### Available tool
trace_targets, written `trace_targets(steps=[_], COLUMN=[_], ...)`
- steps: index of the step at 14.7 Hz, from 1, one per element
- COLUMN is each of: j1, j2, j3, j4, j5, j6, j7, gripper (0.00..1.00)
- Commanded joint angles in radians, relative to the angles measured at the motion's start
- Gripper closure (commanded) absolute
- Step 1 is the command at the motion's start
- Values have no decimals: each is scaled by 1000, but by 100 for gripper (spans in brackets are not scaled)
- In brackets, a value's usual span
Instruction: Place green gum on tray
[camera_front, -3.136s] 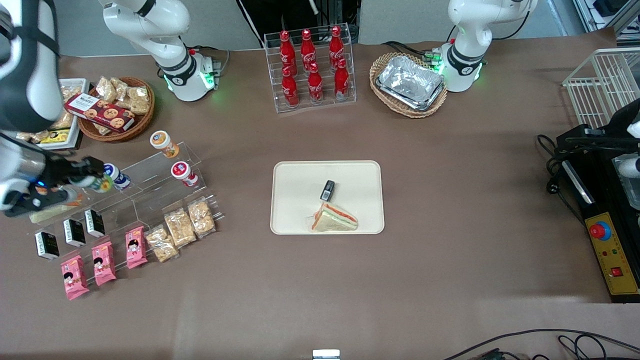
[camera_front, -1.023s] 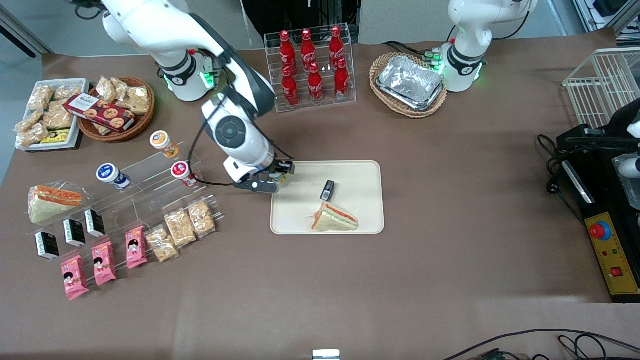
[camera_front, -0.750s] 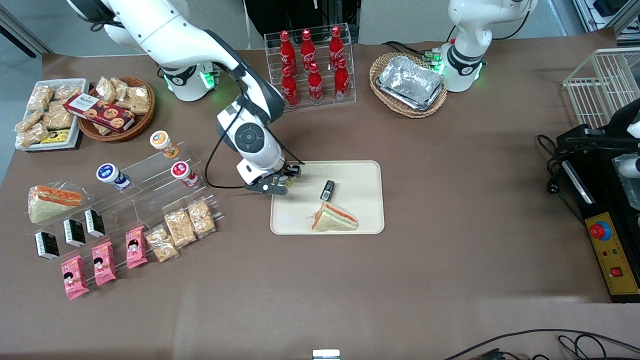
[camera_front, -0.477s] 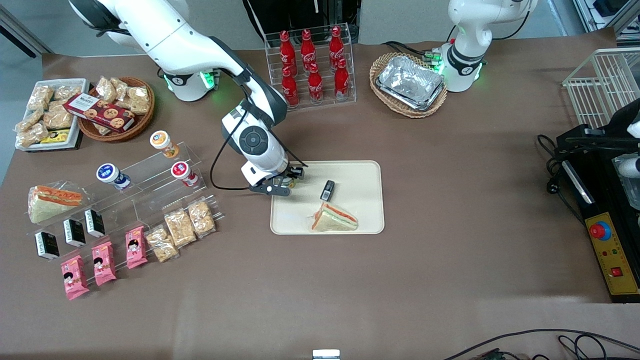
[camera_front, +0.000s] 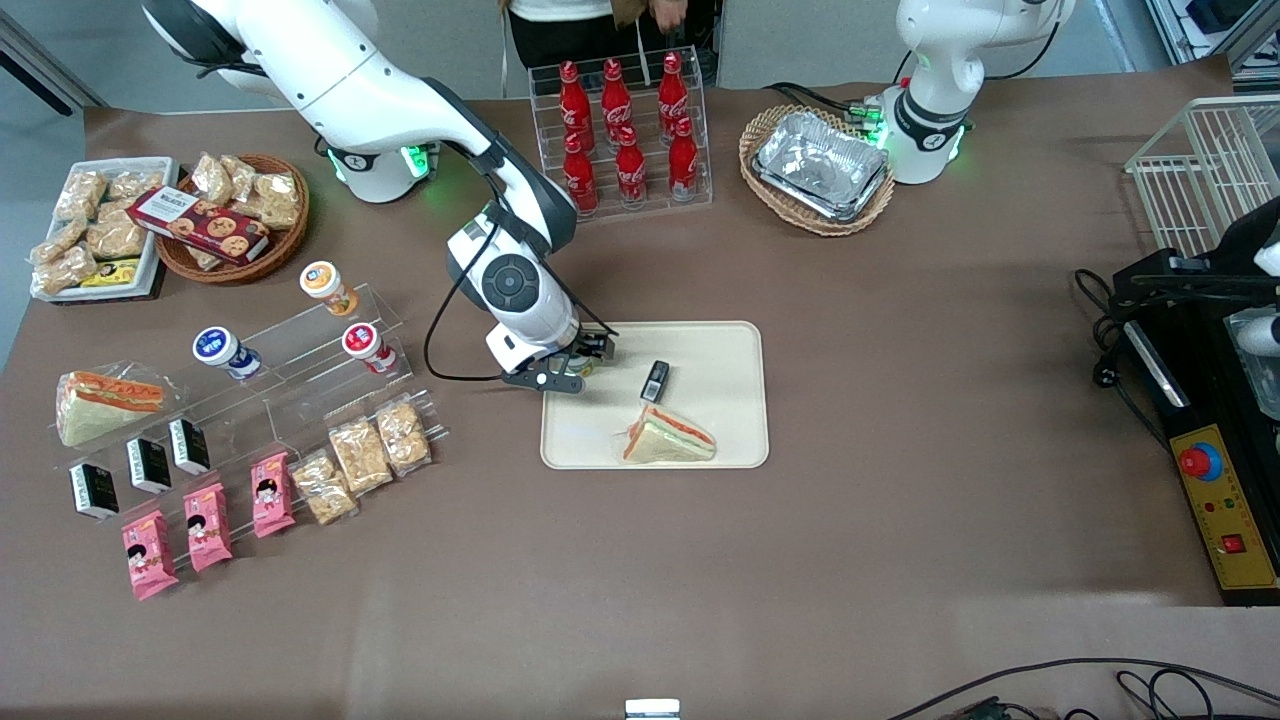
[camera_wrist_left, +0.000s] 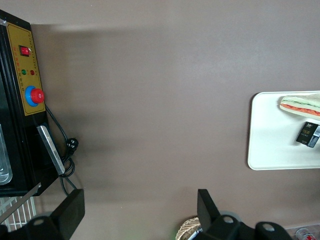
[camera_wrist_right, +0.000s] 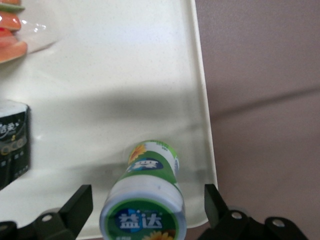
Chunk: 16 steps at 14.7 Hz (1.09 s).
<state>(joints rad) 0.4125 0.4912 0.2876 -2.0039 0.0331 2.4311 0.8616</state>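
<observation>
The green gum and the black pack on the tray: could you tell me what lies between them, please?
Only bare tray, per the right wrist view; the open hand straddles the green gum.

Since the first picture, the gripper (camera_front: 583, 362) is off the acrylic shelf at the frame's left and now sits at the tray's (camera_front: 720, 420) upper-left corner, its fingers spread wide of the green gum (camera_wrist_right: 147, 197).

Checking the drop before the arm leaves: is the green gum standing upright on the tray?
Upright: the green gum stands on its base on the tray, lid toward the wrist camera, between the open gripper fingers, untouched.
</observation>
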Motion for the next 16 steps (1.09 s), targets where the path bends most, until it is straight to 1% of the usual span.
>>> trace_targets(steps=[1, 3, 4, 6, 8, 11, 14, 16], j1=[-11, -14, -29, -84, -132, -234, -361, -414], j2=[-28, -92, -132, -199, -247, -289, -309, -309], j3=[-5, -28, -50, -62, -64, -64, -64, -67], j4=[22, 25, 33, 77, 152, 296, 407, 470], j5=[-21, -21, -21, -18, -19, -19, -10, -6], j6=[-1, -62, -110, -252, -390, -587, -728, -819], j7=[14, -21, -76, -203, -266, -390, -511, -579], gripper=[1, 0, 0, 0, 0, 0, 0, 0])
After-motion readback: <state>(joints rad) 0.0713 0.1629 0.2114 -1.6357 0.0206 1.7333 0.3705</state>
